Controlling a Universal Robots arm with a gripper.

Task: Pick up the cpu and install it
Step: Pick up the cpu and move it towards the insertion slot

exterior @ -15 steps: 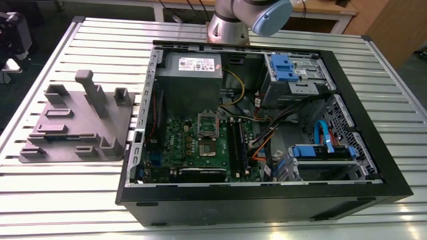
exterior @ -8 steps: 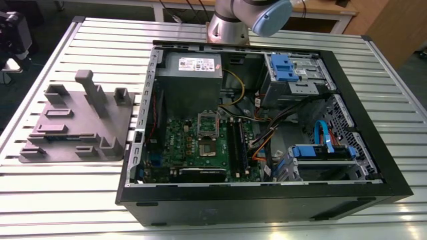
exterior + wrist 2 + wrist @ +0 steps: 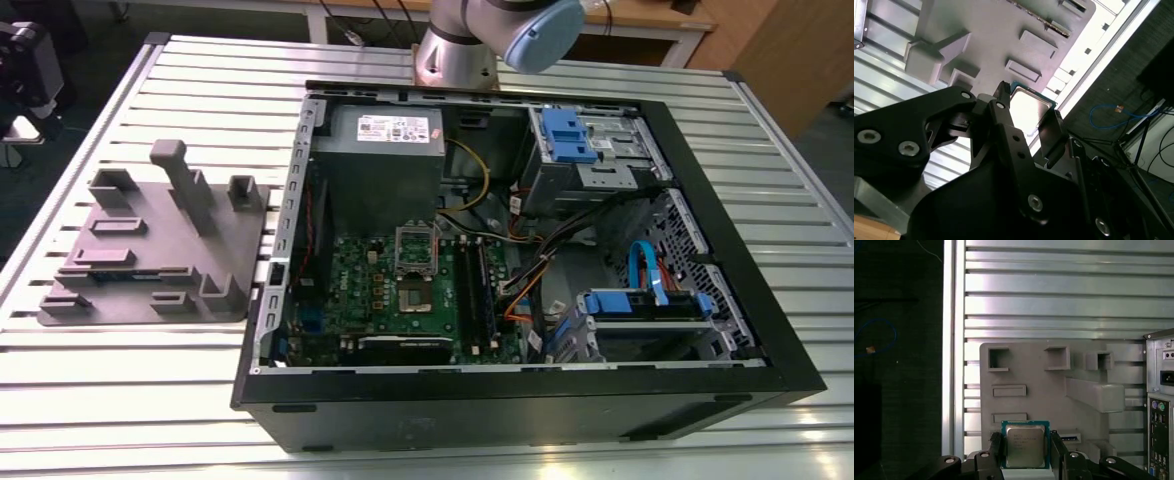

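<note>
The cpu [image 3: 1025, 444] is a small square chip with a silvery top and a thin green rim. It sits between the two black fingers of my gripper [image 3: 1025, 450], which is shut on it from both sides. In the second wrist view the cpu [image 3: 1030, 106] shows its shiny face between the fingertips of the gripper [image 3: 1029, 119]. It hangs over the grey fixture plate [image 3: 1054, 395], well above it. The open computer case [image 3: 534, 380] lies on the table with its motherboard [image 3: 387, 290] exposed and the silver socket frame [image 3: 416, 248] near the board's middle.
The grey fixture plate [image 3: 147, 250], with raised blocks and pockets, lies on the slatted metal table [image 3: 134, 390] at the exterior view's left of the case. Cables, blue drive brackets [image 3: 641, 300] and a power supply [image 3: 387, 135] fill the case. The arm's base [image 3: 461, 45] stands behind it.
</note>
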